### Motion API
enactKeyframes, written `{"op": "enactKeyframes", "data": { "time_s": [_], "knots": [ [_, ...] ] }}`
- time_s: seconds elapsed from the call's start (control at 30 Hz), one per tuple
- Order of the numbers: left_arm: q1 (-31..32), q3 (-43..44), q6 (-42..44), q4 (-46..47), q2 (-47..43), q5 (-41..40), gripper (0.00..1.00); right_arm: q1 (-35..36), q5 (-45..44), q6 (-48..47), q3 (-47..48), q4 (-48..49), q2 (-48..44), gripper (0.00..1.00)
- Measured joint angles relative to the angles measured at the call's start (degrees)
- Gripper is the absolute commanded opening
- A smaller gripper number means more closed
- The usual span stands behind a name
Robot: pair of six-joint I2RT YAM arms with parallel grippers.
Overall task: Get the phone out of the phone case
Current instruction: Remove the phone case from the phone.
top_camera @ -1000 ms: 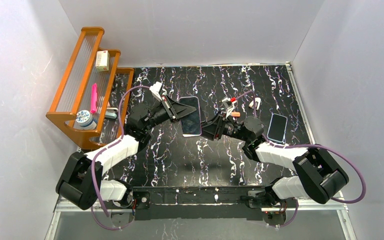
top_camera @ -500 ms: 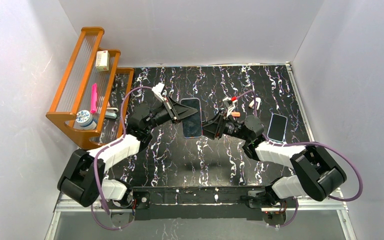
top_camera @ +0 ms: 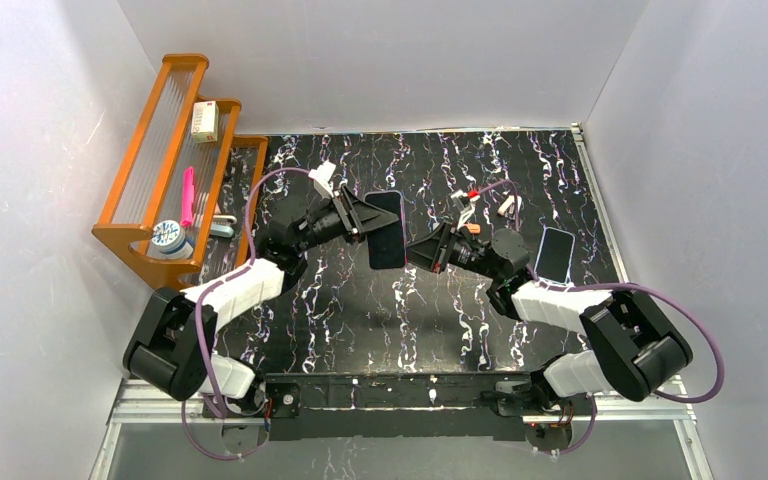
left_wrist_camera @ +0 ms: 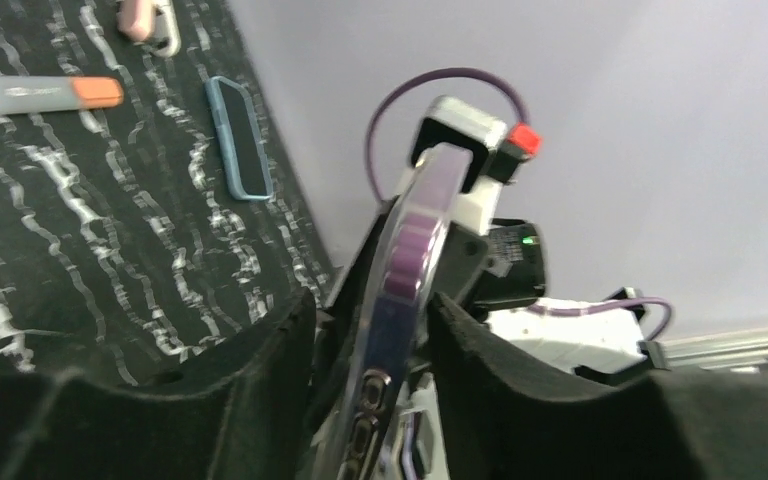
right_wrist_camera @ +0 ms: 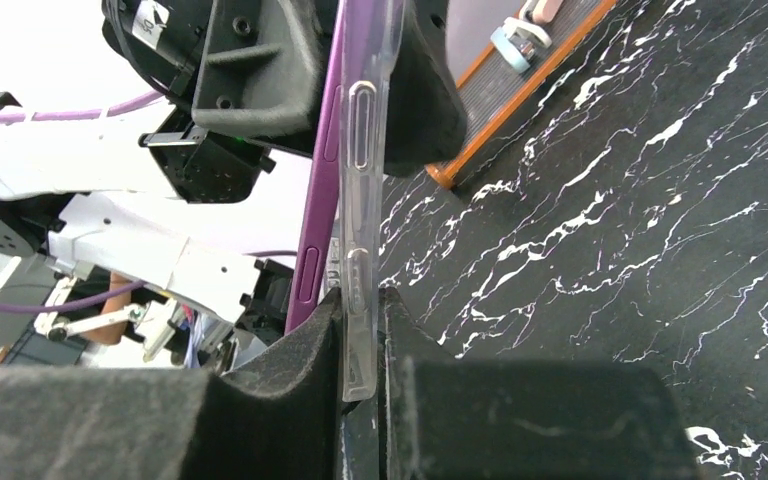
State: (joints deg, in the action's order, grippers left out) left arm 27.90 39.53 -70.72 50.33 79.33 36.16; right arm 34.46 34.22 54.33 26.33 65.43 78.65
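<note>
Both grippers were found at the same item, held flat in the air above the middle of the black marbled table [top_camera: 360, 310], somewhat nearer its far edge.

The left gripper [top_camera: 367, 222] was opening around the flat faces of the purple slab-shaped phone [right_wrist_camera: 318, 170]. The right gripper [right_wrist_camera: 360, 310] was pinched on the rim of the clear flexible plastic case [right_wrist_camera: 362, 200] alone. In the right wrist view a narrow wedge of daylight showed between phone and case near that pinch, so the case lip appeared partly lifted. The phone was not free of it.

This arrangement is judged deliberate: one tool opens around the phone while the other peels the case off its edge.

Both arms reached inward from the near corners with elbows bent and wrists turned to face each other.

A blue-cased second phone [top_camera: 554, 255] lay flat toward the right edge, well apart from the work.
</note>
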Motion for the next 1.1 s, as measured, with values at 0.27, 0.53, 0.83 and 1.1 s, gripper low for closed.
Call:
{"op": "enactKeyframes", "data": {
  "time_s": [0.27,0.53,0.83,1.1],
  "knots": [
    [-0.4,7.1,12.0,-20.0,0.0,-2.6,0.71,-0.3,-3.3,-0.3,0.0,-6.8,-3.0,0.01],
    [-0.4,15.1,26.6,-41.9,-0.7,-12.3,0.82,-0.3,-6.7,1.3,0.0,-13.9,-3.0,0.01],
    [8.9,23.7,42.7,-62.4,-1.5,-29.9,0.83,-0.3,-12.7,2.8,0.1,-22.9,-2.8,0.01],
    [18.6,27.9,49.4,-70.2,-1.4,-44.3,0.76,0.1,-16.2,3.7,0.9,-28.8,-2.4,0.01]
  ]
}}
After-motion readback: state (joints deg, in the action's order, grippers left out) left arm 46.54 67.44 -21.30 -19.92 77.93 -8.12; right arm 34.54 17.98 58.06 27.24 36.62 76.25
